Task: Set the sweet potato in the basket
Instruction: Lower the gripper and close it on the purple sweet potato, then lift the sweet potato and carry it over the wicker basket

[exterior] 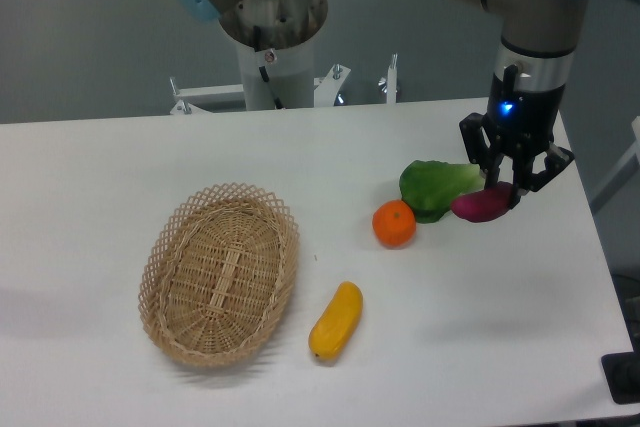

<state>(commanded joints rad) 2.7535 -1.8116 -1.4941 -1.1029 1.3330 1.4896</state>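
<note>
The small magenta-purple sweet potato is clamped by the black two-finger gripper; a carry to the oval tan wicker basket is needed next.

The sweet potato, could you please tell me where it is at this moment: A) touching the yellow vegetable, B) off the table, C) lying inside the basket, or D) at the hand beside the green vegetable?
D: the sweet potato sits at the fingertips of the hand, right beside the green vegetable, far from the basket.
</note>
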